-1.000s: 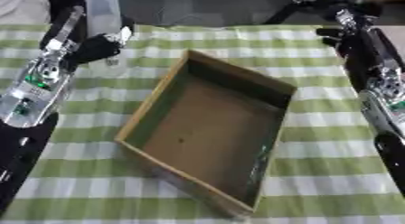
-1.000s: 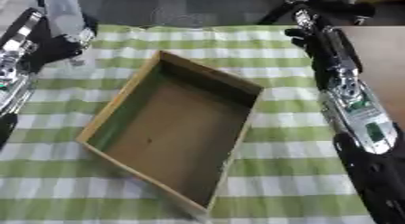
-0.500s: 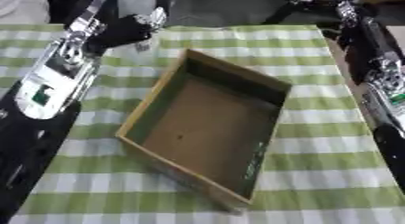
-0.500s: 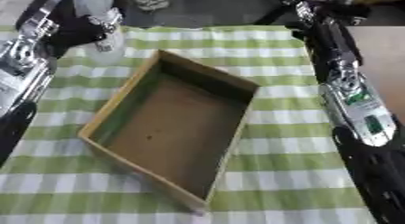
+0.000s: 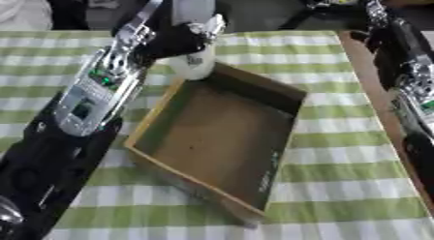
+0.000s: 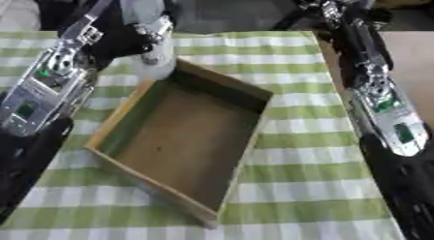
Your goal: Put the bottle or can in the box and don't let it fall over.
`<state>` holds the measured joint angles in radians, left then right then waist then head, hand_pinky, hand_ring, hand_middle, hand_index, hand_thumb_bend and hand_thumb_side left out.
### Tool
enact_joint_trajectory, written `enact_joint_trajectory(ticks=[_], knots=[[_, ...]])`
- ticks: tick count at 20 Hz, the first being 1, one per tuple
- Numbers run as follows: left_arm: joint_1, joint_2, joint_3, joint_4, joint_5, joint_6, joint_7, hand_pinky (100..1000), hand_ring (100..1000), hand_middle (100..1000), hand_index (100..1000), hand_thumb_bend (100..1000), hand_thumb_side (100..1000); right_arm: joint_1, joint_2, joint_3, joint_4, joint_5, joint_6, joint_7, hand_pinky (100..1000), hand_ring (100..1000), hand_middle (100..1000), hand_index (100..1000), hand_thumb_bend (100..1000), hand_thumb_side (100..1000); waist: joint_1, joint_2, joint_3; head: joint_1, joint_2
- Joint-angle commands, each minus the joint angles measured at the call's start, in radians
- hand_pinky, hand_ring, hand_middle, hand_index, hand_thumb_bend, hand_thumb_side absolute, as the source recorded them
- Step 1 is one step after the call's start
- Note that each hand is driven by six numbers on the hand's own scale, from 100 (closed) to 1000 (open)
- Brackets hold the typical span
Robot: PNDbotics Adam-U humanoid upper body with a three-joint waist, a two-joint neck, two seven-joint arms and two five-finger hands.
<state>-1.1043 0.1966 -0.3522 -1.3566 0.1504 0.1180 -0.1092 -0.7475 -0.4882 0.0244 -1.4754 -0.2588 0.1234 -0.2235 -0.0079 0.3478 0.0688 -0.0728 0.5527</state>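
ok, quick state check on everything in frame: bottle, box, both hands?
bottle: upright, held in the air at the box's far left corner, not inside yet.
box: open-topped, nothing in it, on the checked cloth.
left hand: fingers curled round the bottle.
right hand: visible, off to the right of the box.

Matt brown cardboard box (image 5: 222, 137), woven checked cloth (image 5: 339, 186), pale translucent plastic bottle (image 5: 193, 60).
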Motion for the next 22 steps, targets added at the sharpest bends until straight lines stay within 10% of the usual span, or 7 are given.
enact_joint_trajectory(ticks=[1, 6, 9, 14, 22], knots=[[-0.006, -0.011, -0.015, -0.026, 0.001, 0.001, -0.02, 935, 529, 240, 226, 100, 189, -0.01, -0.021, -0.02, -0.005, -0.003, -0.005, -0.013, 897, 803, 858, 861, 100, 718, 0.0, -0.031, -0.003, 0.0, 0.001], [0.008, -0.014, -0.037, -0.024, -0.012, -0.005, -0.05, 947, 554, 329, 272, 100, 150, -0.007, -0.025, -0.029, -0.005, -0.007, -0.009, -0.024, 897, 802, 858, 861, 100, 717, 0.003, -0.028, -0.005, -0.003, -0.001], [0.011, -0.011, -0.038, -0.021, -0.017, -0.018, -0.069, 994, 644, 512, 453, 100, 100, -0.007, -0.025, -0.031, -0.005, -0.008, -0.01, -0.026, 897, 802, 858, 861, 100, 712, 0.004, -0.027, -0.004, -0.005, -0.002], [0.012, -0.001, -0.031, -0.011, -0.06, -0.055, -0.092, 1000, 771, 766, 823, 592, 393, -0.006, -0.027, -0.033, -0.007, -0.009, -0.011, -0.029, 897, 802, 858, 861, 100, 714, 0.003, -0.027, -0.002, -0.007, -0.002], [0.017, 0.011, -0.019, 0.018, -0.122, -0.09, -0.086, 1000, 768, 774, 846, 607, 429, -0.006, -0.03, -0.034, -0.008, -0.01, -0.011, -0.03, 897, 802, 858, 861, 100, 712, -0.001, -0.028, 0.004, -0.011, -0.001]])
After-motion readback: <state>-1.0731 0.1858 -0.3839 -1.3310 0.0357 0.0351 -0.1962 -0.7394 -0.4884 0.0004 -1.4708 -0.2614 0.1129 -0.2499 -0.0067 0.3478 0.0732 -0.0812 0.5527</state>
